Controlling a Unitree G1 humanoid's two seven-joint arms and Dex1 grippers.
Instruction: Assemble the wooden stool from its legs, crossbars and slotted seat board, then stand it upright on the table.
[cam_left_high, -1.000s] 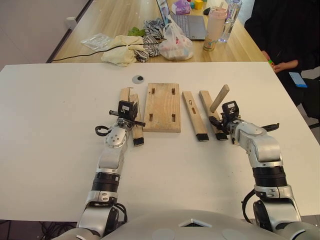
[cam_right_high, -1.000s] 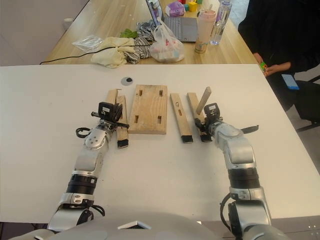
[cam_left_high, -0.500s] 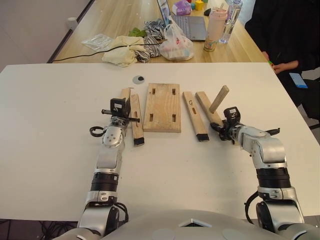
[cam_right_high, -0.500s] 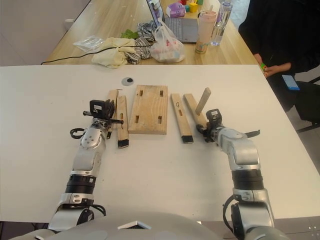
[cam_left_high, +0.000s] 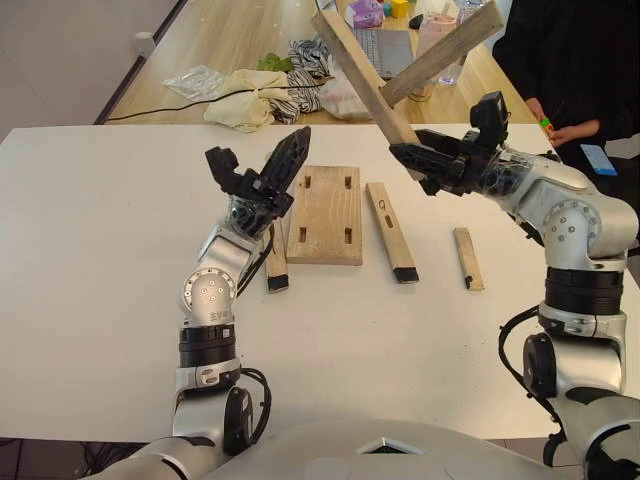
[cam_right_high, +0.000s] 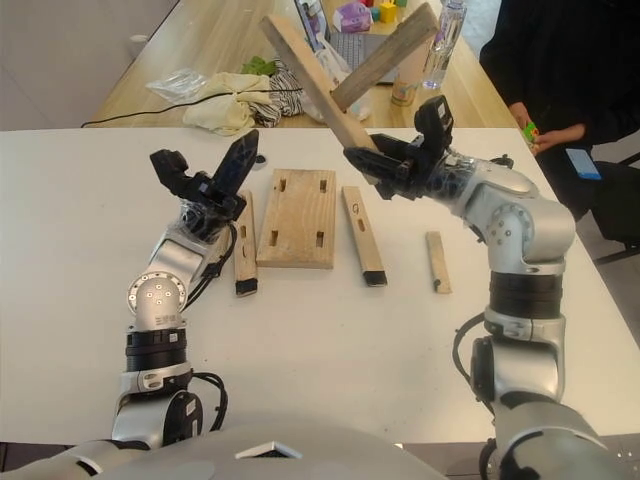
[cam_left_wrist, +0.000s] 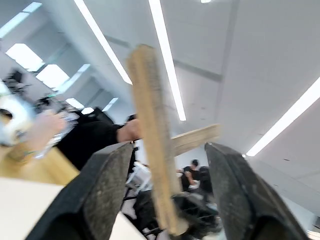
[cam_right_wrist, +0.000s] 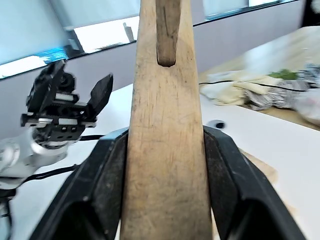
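Observation:
My right gripper (cam_left_high: 412, 150) is raised over the table's far right, shut on the lower end of a wooden leg (cam_left_high: 360, 70). A crossbar (cam_left_high: 445, 50) sticks out of that leg at an angle, making a V. The right wrist view has the leg (cam_right_wrist: 167, 100) clamped between both pads. My left gripper (cam_left_high: 258, 142) hangs open and empty above the left legs (cam_left_high: 276, 262), pointing toward the held leg (cam_left_wrist: 150, 125). The slotted seat board (cam_left_high: 325, 213) lies flat at the centre. Another leg (cam_left_high: 391, 232) and a short crossbar (cam_left_high: 467, 258) lie to its right.
A small round disc (cam_left_high: 277, 157) lies on the white table (cam_left_high: 100, 250) behind the seat board. Beyond it, a wooden table (cam_left_high: 200, 40) carries bags, cloth, a laptop and bottles. A person in black sits at the far right corner.
Both arms have risen from the table. The right gripper has lifted a leg with the crossbar stuck to it. The left gripper has come up off the left legs and spread wide.

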